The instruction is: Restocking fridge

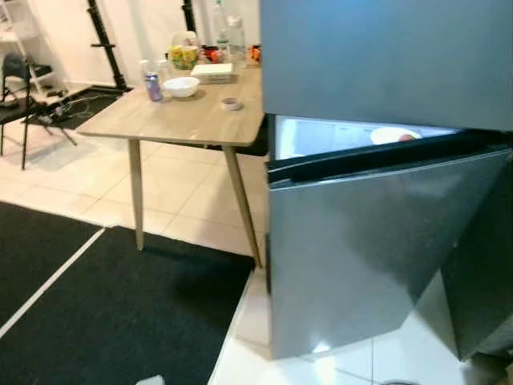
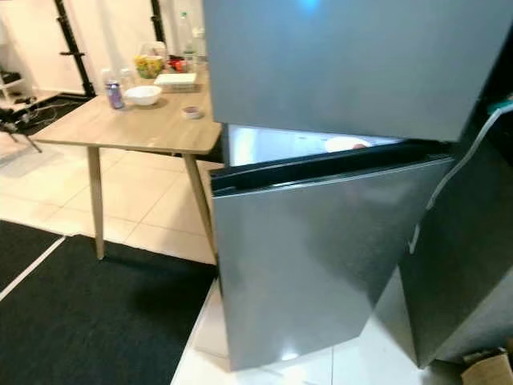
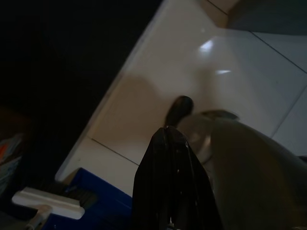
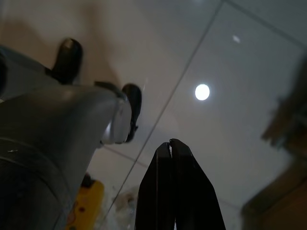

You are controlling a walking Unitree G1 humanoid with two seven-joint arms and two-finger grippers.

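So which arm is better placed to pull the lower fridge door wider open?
Probably the left: the lower fridge door shows its free edge on the robot's left. Both arms hang toward the floor, jaws shut.

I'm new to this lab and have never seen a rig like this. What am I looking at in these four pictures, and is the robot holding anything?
A walking humanoid robot took these. The top two come from its head camera, looking down at a steel fridge with its lower door ajar, beside a wooden table. On the table stand a white bowl, a can, bottles and a box. The bottom two come from wrist cameras pointing at the tiled floor. The left gripper and right gripper hang idle, fingers closed, holding nothing.
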